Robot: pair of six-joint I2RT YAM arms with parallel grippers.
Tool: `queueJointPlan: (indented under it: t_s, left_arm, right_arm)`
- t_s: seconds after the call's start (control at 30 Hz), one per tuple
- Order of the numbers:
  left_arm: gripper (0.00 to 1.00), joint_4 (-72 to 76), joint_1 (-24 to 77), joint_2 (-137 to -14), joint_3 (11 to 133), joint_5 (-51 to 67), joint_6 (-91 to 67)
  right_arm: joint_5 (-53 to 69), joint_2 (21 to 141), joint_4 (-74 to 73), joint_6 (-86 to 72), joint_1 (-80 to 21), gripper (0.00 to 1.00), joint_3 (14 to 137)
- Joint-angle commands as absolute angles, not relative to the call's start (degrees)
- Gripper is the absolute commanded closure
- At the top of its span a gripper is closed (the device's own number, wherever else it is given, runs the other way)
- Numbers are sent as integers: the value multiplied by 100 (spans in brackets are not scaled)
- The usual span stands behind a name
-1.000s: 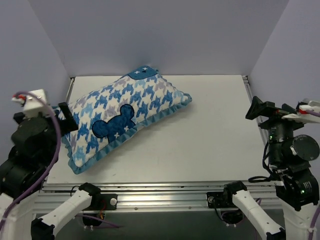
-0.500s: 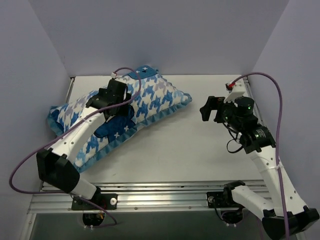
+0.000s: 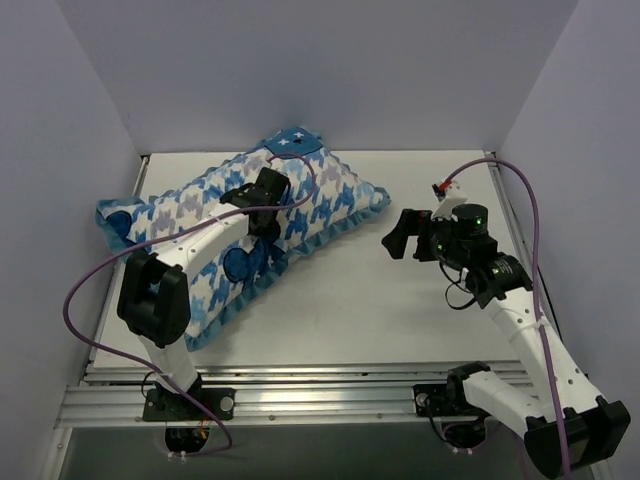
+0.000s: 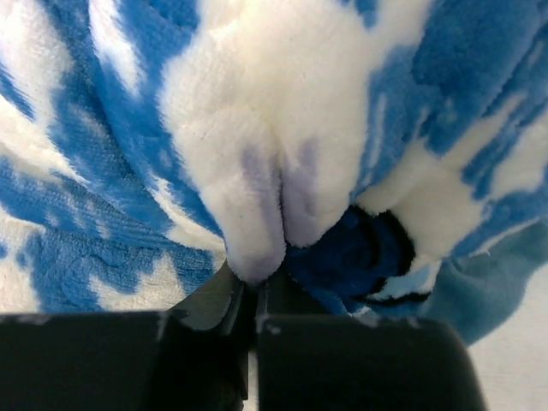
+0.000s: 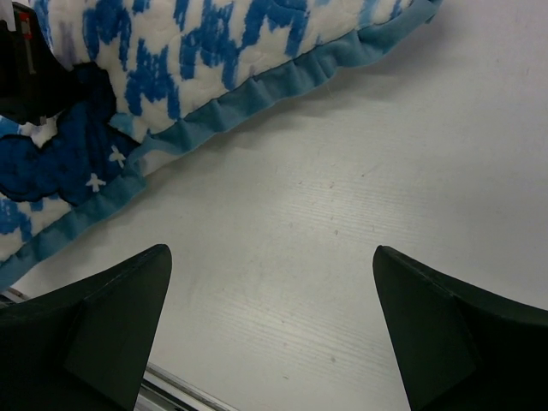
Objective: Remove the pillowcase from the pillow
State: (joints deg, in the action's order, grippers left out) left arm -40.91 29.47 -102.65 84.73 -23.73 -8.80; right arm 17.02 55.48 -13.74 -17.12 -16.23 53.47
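The pillowcase, blue-white houndstooth with a ruffled blue trim and a dark blue mouse-head patch, lies plump across the left half of the table. The pillow is hidden inside it. My left gripper rests on the cover's upper middle, shut on a pinched fold of the pillowcase held between its fingers. My right gripper hovers open over the bare table just right of the ruffled trim, with nothing between its fingertips.
The white table extends right and in front of the pillowcase. Grey walls close in the back and both sides. A metal rail runs along the near edge.
My left gripper has slid right over the pillowcase and shut on a fold of it. The cover has shifted slightly. My right arm has moved left and lower, toward the trim.
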Motion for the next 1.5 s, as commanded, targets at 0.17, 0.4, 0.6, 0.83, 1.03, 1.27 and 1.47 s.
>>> queueJointPlan:
  t_s: [0.17,0.4,0.6,0.83,1.03,1.27,1.47]
  left_arm:
    - [98,-4044,3655,-10073,9228,-511,-2730]
    - [95,-3366,4561,-10116,9588,-79,-4245]
    - [22,-3866,4702,-9739,9931,-604,-3825]
    - [6,-4509,4405,-9167,9994,-1697,-2743]
    - [4,-4334,3455,-9264,9028,-1249,-2593]
    - [0,-3526,3129,-9684,7551,-853,-2961]
    - [6,-2823,3173,-9931,6900,-256,-3357]
  right_arm:
    - [1415,5150,-985,-2249,-1661,0,5046]
    - [968,5098,-651,-3198,-1652,0,4518]
    - [1072,5132,147,-3866,-1556,0,3816]
    - [1546,5800,1210,-4472,-862,0,3263]
    - [2178,6634,2553,-4649,-747,0,2866]
    - [2689,7628,3857,-4597,-1238,0,2830]
    - [3312,8069,4404,-4606,-1450,72,3155]
